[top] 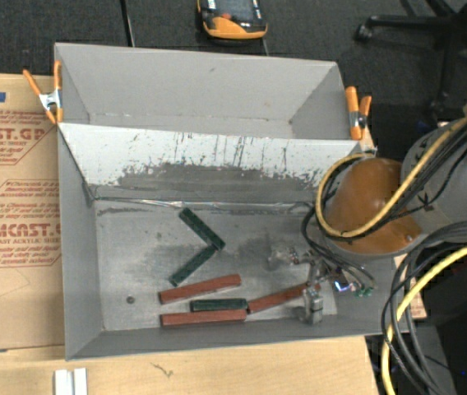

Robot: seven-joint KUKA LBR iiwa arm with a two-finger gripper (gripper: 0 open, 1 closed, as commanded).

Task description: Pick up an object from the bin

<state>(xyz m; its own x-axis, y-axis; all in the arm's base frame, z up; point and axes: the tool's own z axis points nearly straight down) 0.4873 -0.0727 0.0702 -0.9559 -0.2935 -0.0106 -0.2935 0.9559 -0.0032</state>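
My gripper [298,284] is low in the bin's right front corner, its two fingers spread apart and open. One fingertip [282,258] points left over bare floor; the other fingertip [314,309] sits near the front wall. A red-brown stick [275,300] lies slanted, its right end reaching just up to the lower finger; nothing is between the fingers. Left of it a short dark green stick [219,305] lies flat, with a long red-brown stick [203,319] right below it.
Another red-brown stick [199,289] lies slanted further left. Two dark green sticks [201,228] [192,265] form a sideways V at mid floor. The arm's orange cover and cables hang over the bin's right wall.
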